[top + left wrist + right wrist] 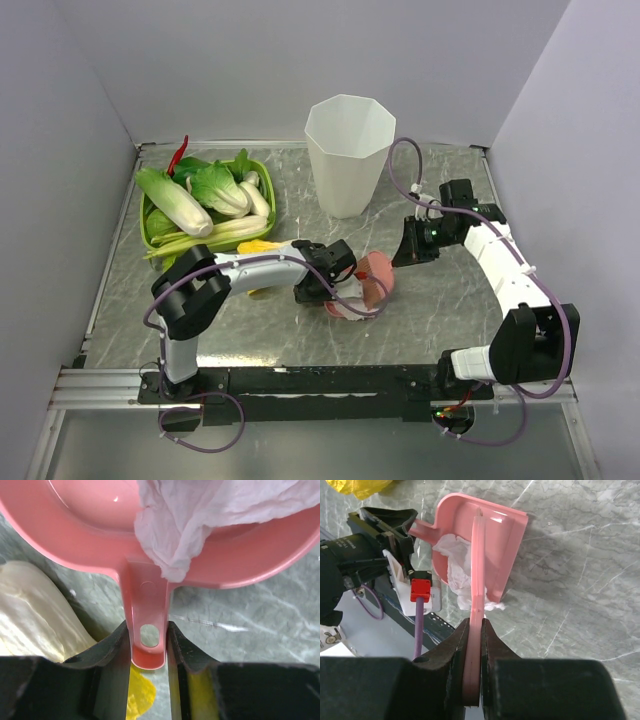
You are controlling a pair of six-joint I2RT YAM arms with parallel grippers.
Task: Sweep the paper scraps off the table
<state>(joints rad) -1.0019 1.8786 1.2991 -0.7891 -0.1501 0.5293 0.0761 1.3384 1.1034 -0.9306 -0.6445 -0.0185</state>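
Note:
My left gripper (318, 283) (146, 639) is shut on the handle of the pink dustpan (352, 300) (90, 525) (502, 535), which rests on the grey marble table (450, 320) (580, 555). White paper scraps (200, 515) (451, 562) lie piled inside the pan. One small scrap (492, 606) lies on the table at the pan's lip. My right gripper (415, 247) (474, 630) is shut on a thin pink sweeping tool (378, 268) (477, 570), whose far end reaches over the pan's mouth.
A tall white ribbed bin (348, 150) stands behind the dustpan. A green basket (148, 228) of cabbages sits at the back left, with a red chili (180, 155) at its back edge. A yellow object (262, 247) (140, 695) lies under my left arm. Walls close in three sides.

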